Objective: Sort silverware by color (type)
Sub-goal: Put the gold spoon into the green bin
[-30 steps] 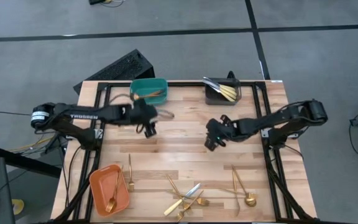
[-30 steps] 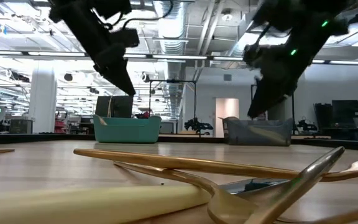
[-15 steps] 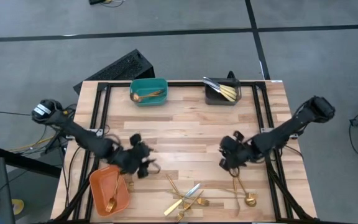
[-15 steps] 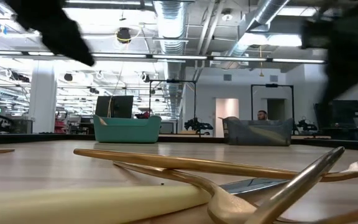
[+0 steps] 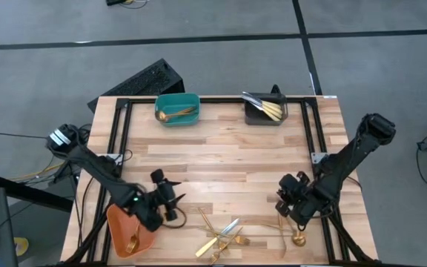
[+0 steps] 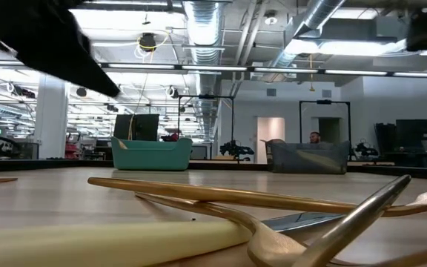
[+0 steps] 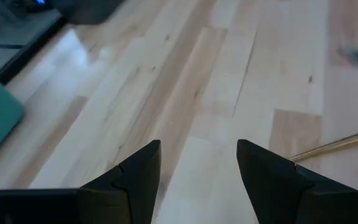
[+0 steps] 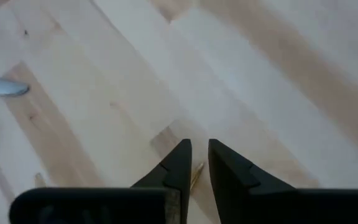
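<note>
- High view: the left gripper [image 5: 170, 202] hovers just beside the orange bin [image 5: 121, 223], fingers [image 7: 135, 174] half open and empty.
- The right gripper [image 5: 290, 199] hangs above the gold spoon [image 5: 293, 233], well across the tabletop [image 5: 228, 163] from the orange bin, fingers nearly closed, holding nothing.
- Loose silverware [image 5: 221, 236] lies between, some already in the teal bin [image 5: 177, 109] and the dark bin [image 5: 264, 109].
- Advice: open the right fingers wider, straddle the spoon's thin handle squarely, then descend.
</note>
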You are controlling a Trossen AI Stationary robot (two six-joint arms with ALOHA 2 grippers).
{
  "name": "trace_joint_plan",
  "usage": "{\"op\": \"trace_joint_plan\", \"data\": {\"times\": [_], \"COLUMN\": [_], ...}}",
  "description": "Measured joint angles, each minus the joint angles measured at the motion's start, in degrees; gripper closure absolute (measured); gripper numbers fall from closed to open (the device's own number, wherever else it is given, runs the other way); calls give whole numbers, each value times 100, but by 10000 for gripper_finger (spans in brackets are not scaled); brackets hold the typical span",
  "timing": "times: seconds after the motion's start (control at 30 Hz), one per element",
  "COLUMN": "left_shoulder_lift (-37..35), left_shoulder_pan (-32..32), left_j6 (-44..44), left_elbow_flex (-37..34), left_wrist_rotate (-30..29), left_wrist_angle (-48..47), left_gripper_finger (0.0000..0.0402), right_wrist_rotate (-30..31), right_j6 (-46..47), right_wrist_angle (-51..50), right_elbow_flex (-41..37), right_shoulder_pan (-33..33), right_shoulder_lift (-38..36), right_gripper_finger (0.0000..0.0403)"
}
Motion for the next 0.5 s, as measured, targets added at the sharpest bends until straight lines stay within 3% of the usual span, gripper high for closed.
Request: {"op": "trace_joint_plan", "data": {"times": [0.07, 0.17, 0.33, 0.5], "left_shoulder_lift": [114, 168, 164, 164], "left_shoulder_pan": [301, 716, 1245, 1422], "left_j6": [659, 1254, 1467, 1705], "left_elbow_flex": [0, 0, 2, 2], "left_wrist_rotate": [359, 444, 853, 1049], "left_wrist_angle": [267, 401, 686, 1327], "left_gripper_finger": [203, 203, 203, 203], "right_wrist_rotate": [308, 628, 81, -507], "right_j6": [-664, -1724, -1127, -1069], "right_wrist_angle": [7, 102, -207, -273], "right_elbow_flex": [0, 29, 405, 481], "right_shoulder_pan": [-116, -434, -1261, -1306], "right_shoulder_lift": [-5, -15, -15, -13], "right_gripper_finger": [314, 312, 311, 311]}}
